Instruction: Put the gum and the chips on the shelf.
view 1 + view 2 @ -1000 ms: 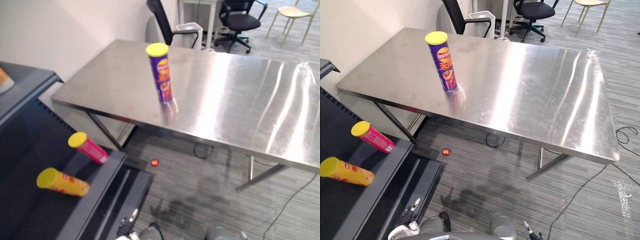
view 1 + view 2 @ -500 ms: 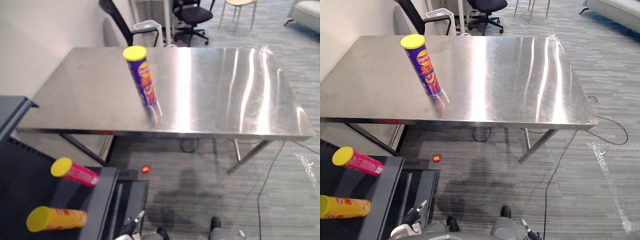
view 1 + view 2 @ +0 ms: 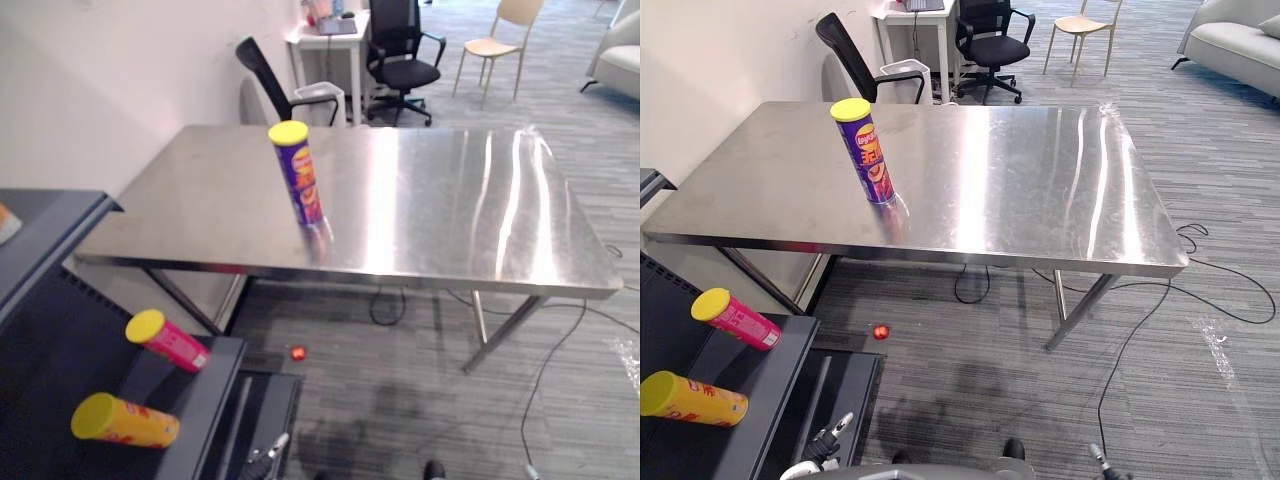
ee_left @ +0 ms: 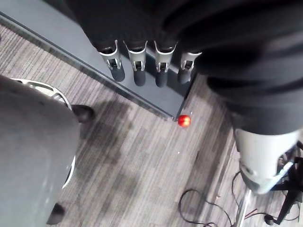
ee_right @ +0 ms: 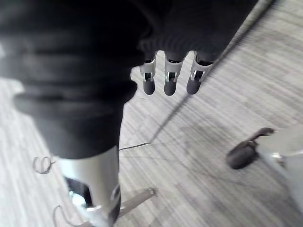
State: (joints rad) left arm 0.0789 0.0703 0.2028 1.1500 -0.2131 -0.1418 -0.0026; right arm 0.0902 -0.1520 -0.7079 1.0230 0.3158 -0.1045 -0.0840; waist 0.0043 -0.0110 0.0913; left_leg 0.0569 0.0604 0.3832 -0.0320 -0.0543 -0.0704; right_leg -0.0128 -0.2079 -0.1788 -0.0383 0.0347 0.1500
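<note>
A tall purple chips can (image 3: 300, 175) with a yellow lid stands upright on the steel table (image 3: 450, 220), towards its left side. Two more cans stand on the dark shelf (image 3: 218, 385) at the lower left: a pink one (image 3: 168, 340) and a yellow one (image 3: 125, 421). A small red round thing (image 3: 297, 352) lies on the carpet beside the shelf's corner and also shows as a red ball (image 4: 184, 121) in the left wrist view. My left hand (image 4: 137, 66) hangs low by the shelf edge, fingers straight, empty. My right hand (image 5: 170, 78) hangs over the carpet, fingers straight, empty.
Black office chairs (image 3: 400, 50), a white desk (image 3: 330, 30) and a white bin (image 3: 320, 95) stand behind the table by the wall. A wooden chair (image 3: 500, 45) and a sofa (image 3: 1240, 45) are further back. Cables (image 3: 1140, 320) trail on the carpet under the table's right end.
The camera has lifted and swung, so the table sits further off and more of the room shows. The cans and the red thing have not moved.
</note>
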